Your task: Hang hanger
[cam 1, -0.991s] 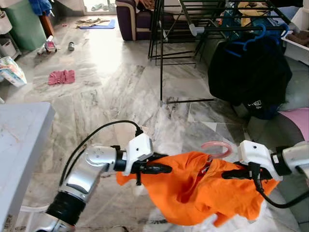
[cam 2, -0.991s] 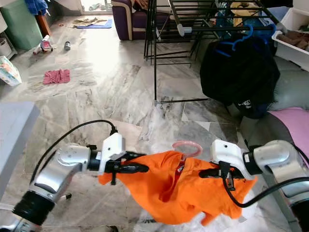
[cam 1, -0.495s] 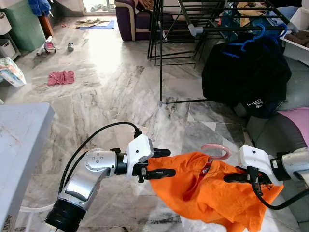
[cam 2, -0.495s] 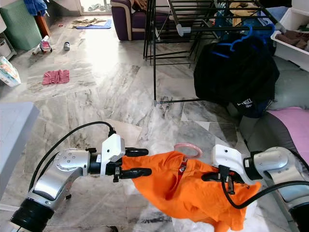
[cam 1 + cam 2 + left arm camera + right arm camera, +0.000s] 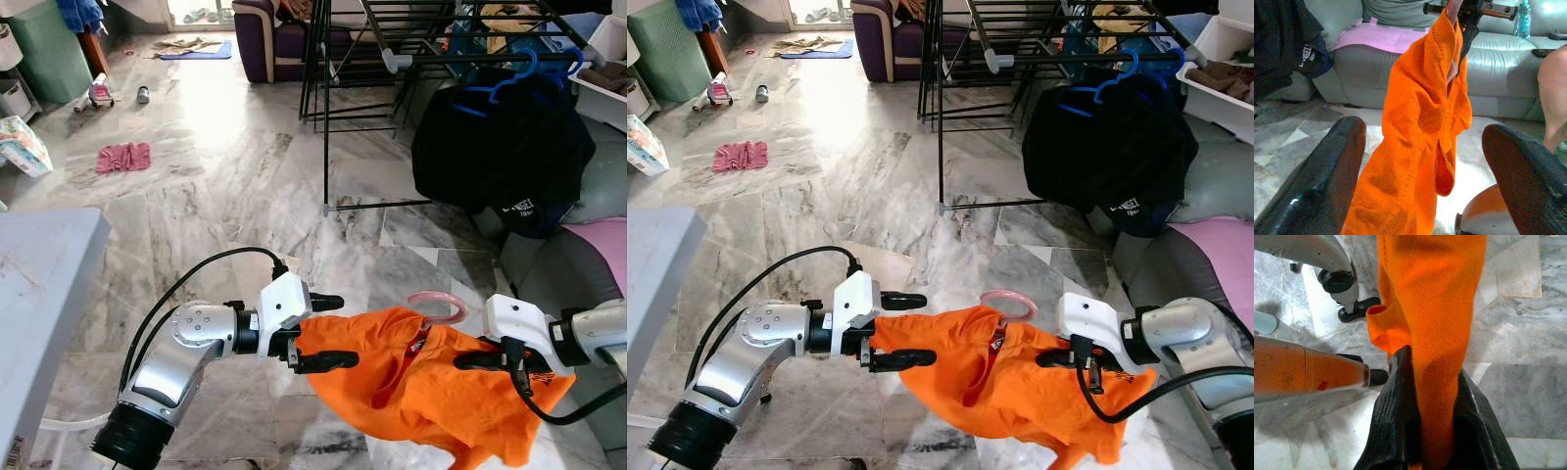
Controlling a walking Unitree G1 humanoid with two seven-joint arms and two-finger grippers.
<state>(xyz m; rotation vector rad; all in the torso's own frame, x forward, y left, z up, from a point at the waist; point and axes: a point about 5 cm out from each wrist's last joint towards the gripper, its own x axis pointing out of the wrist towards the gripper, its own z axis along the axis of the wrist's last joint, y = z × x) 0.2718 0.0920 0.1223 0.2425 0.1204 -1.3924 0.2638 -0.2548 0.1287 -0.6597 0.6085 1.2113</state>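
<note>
The black drying rack (image 5: 392,59) stands well ahead across the marble floor (image 5: 225,166), with a dark garment (image 5: 500,147) already hanging from its rail on a blue hanger (image 5: 509,83). Close in front of the robot, an orange shirt (image 5: 421,387) hangs in the air on a pink hanger (image 5: 438,305), whose hook rises just above the collar. The shirt looks light and limp: it sags in folds and would swing or slide off if tilted, so I judge it no good as a handle. The hanger is the stiff part, and its hook is what must meet the rail, so the hold should support the hanger's arms through the cloth. The right gripper (image 5: 482,360) has its two fingers pinched tight on a fold of the shirt at one shoulder, as the right wrist view shows. The left gripper (image 5: 328,331) stands with fingers spread wide at the shirt's other edge, the cloth lying between them but not clamped. A second hold near that shoulder would likely keep the hanger level.
</note>
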